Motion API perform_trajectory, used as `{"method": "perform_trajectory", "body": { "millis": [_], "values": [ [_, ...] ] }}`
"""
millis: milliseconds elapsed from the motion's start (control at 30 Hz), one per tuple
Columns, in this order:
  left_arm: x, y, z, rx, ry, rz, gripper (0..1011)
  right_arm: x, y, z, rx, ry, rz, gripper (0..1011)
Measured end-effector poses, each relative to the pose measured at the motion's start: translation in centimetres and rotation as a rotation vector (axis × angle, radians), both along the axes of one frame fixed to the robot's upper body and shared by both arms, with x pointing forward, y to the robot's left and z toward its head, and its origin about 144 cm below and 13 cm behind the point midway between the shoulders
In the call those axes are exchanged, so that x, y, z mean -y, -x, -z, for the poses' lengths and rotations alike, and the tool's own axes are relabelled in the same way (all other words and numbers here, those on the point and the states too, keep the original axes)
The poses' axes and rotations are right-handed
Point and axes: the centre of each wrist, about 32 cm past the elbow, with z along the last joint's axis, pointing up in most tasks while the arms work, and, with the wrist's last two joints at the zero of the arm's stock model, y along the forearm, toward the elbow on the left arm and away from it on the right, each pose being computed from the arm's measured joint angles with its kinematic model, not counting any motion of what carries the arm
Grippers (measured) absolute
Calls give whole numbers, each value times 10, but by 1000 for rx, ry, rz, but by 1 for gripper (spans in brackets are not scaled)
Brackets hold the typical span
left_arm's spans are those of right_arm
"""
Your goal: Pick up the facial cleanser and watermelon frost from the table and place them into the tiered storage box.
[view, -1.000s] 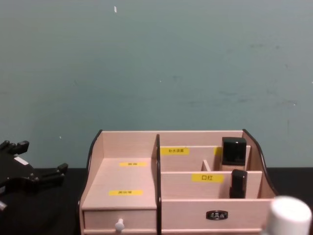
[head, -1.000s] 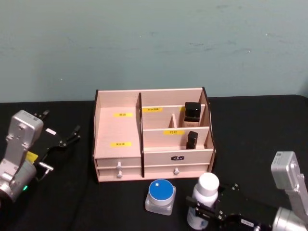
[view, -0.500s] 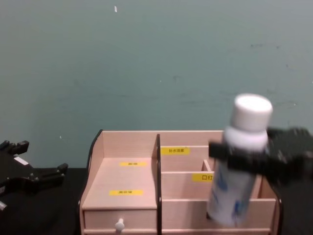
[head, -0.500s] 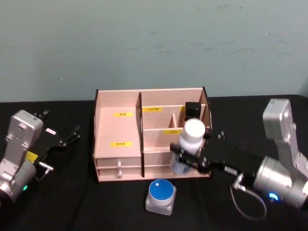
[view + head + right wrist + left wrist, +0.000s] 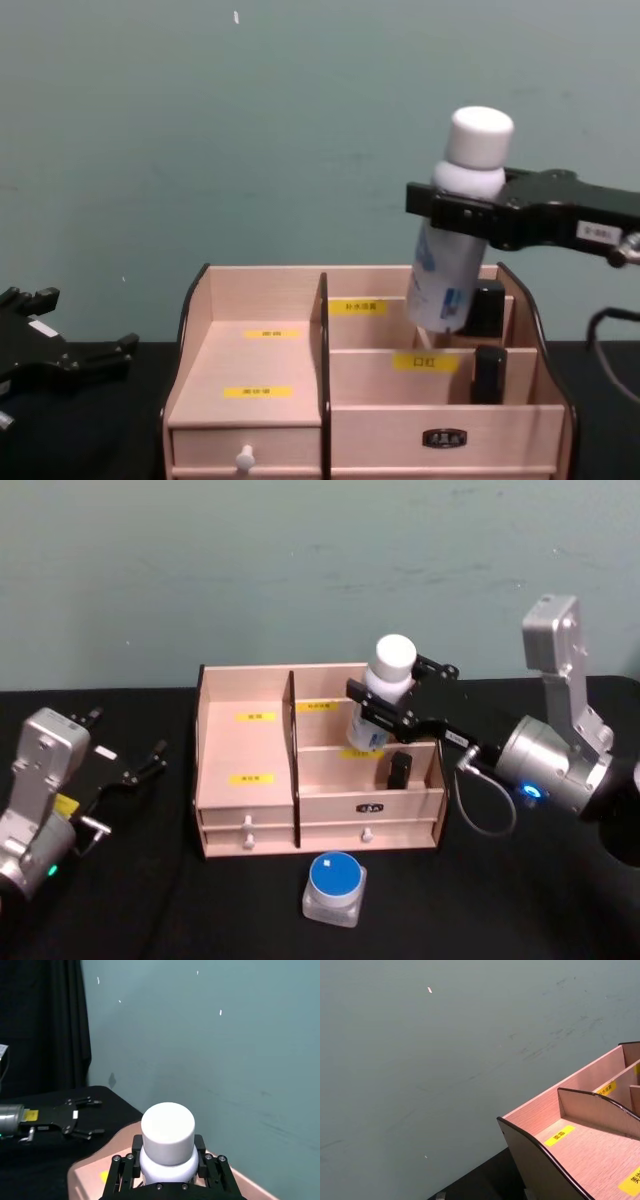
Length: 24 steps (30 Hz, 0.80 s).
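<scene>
A white bottle point(image 5: 383, 692) with a white cap and blue print hangs tilted over the back right compartments of the tiered storage box point(image 5: 248, 752), its base just inside the top tier point(image 5: 445, 262). My right gripper point(image 5: 378, 710) is shut on its neck point(image 5: 167, 1160). A clear jar with a blue lid point(image 5: 334, 885) stands on the table in front of the box. I cannot tell which of the two is the facial cleanser and which the watermelon frost. My left gripper point(image 5: 140, 768) rests open at the left of the box.
Two black cosmetics point(image 5: 487, 305) point(image 5: 487, 374) stand in the box's right compartments, next to the bottle's base. The box's wide left shelf point(image 5: 262, 362) holds nothing. Black cloth point(image 5: 520, 880) covers the table, with a teal wall behind.
My right gripper has lifted the white bottle from the table's front, carried it up and back, and now holds it over the box's rear right tier. The left arm has not moved.
</scene>
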Motion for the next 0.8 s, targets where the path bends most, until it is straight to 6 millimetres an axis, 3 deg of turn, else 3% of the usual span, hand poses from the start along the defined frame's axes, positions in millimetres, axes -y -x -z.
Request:
{"method": "perform_trajectory", "body": {
  "millis": [300,800],
  "values": [
    [0,0,0,0,0,0,1010,-9,-31,1,-1,-7,-20,604],
    [0,0,0,0,0,0,1010,-20,-63,12,-23,18,-24,604]
  ]
}}
